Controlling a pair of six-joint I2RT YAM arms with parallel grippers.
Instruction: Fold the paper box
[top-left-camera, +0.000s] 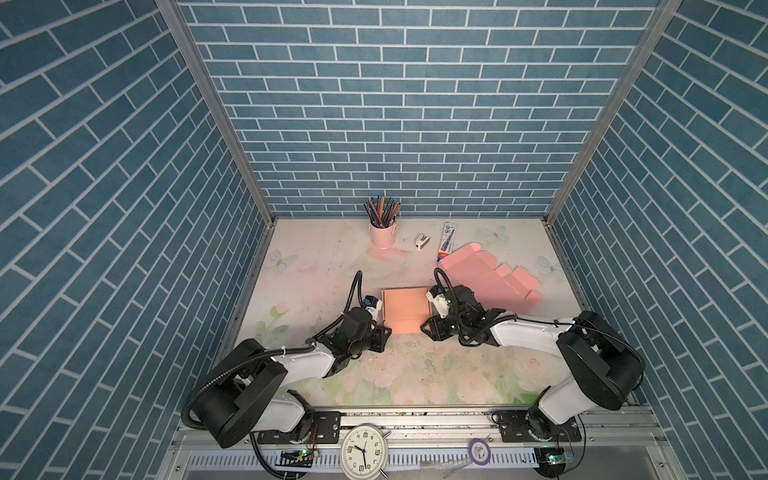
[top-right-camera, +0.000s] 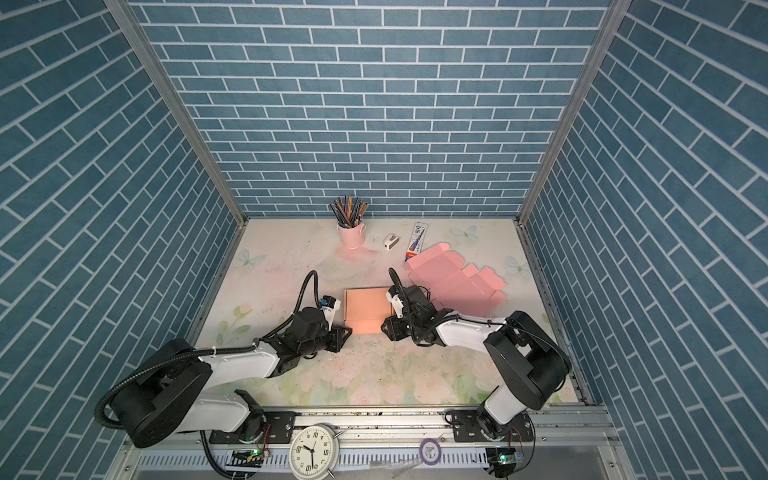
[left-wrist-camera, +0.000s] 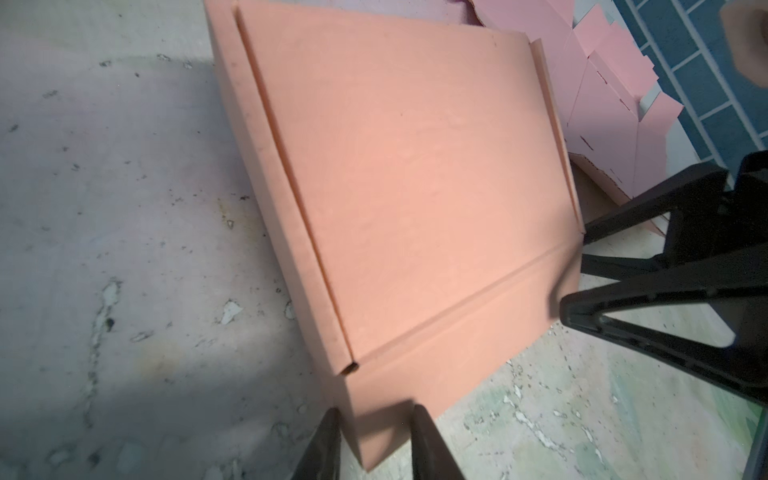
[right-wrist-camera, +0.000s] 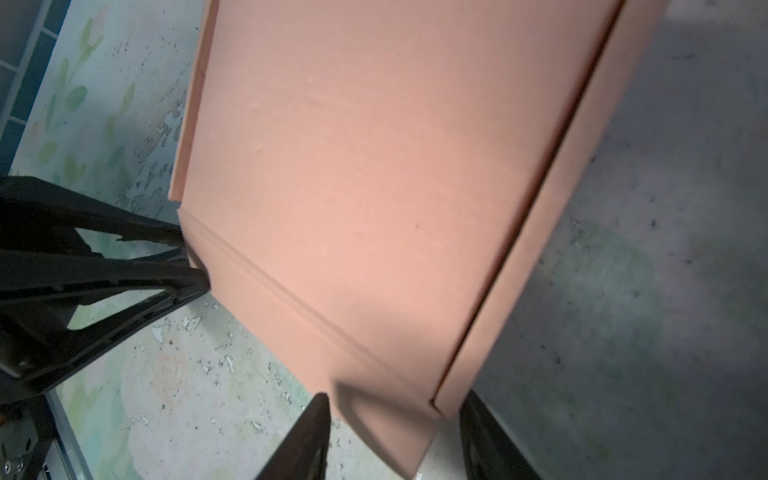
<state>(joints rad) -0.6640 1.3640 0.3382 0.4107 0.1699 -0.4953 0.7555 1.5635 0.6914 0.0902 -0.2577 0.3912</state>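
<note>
Two arms reach the near corners of a closed salmon box (top-left-camera: 406, 309) that sits mid-table (top-left-camera: 316, 266), between them in both top views.
In the left wrist view the left gripper (left-wrist-camera: 375, 411) is pinched onto the box's near left corner, both fingers against the cardboard. In the right wrist view the right gripper (right-wrist-camera: 395, 397) straddles the near right corner with its jaws parted (a sliver of table shows between one finger and the box). The lid lies flat. Flat pink sheets (top-left-camera: 490, 282) lie behind the right arm, well apart from a cup of pencils (top-left-camera: 383, 235) by the back wall.
</note>
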